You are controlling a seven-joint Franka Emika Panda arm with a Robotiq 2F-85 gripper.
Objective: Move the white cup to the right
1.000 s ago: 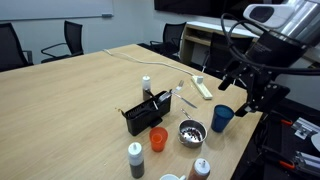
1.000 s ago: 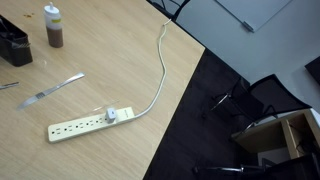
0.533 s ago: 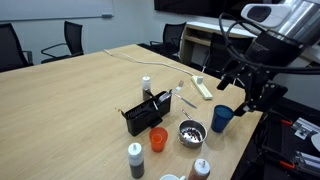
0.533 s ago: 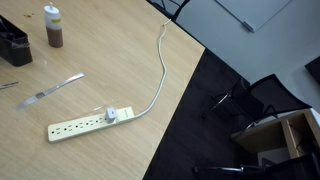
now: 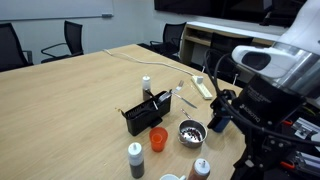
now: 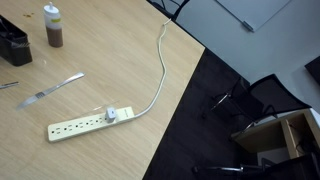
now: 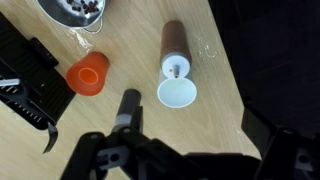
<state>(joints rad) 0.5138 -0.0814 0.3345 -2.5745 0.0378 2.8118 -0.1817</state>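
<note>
We see the white cup upright just beside the brown bottle, at its capped end. The orange cup stands apart from the bottle. The claw hangs near the bottle; we cannot tell its width.

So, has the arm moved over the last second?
Yes. In an exterior view the arm has dropped lower and swung closer to the metal bowl; earlier it stood higher, off past the table edge.
</note>
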